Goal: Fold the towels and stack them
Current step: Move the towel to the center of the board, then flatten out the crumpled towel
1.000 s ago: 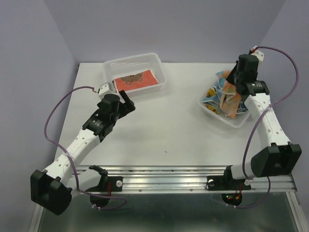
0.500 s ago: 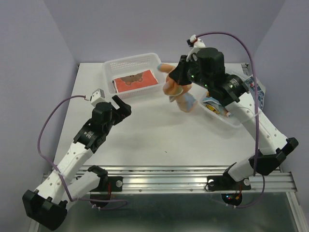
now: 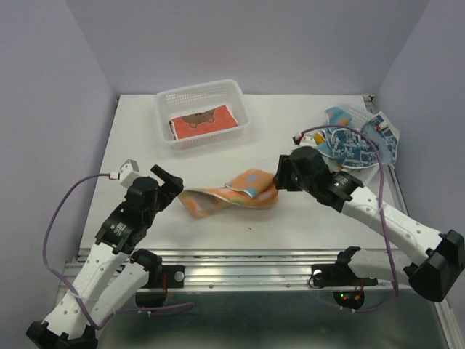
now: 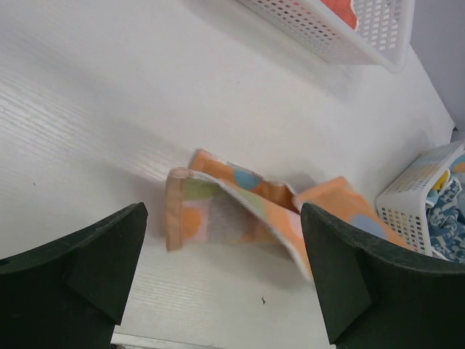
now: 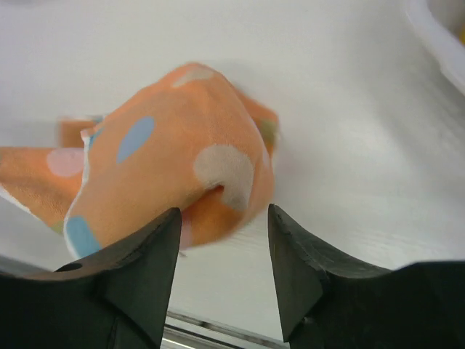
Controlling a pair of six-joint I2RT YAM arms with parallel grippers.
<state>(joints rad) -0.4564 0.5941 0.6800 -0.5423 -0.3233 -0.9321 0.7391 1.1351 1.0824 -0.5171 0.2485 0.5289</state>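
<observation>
An orange towel with coloured dots lies crumpled on the table's middle, partly folded over itself. My right gripper hovers at its right end with its jaws apart. In the right wrist view the cloth bulges just ahead of the right gripper and is not pinched. My left gripper stands open by the towel's left end. In the left wrist view the left gripper frames the towel without touching it. A folded red-orange towel rests in the far-left basket. Blue patterned towels fill the right basket.
A white perforated basket stands at the back left, also seen as the basket in the left wrist view. A second white basket sits at the right edge, its towels spilling over the rim. The metal rail runs along the near edge.
My right arm swung from the right basket to the table's middle with the orange dotted towel, lowered it and opened its jaws. My left arm drew back towards the near edge.
</observation>
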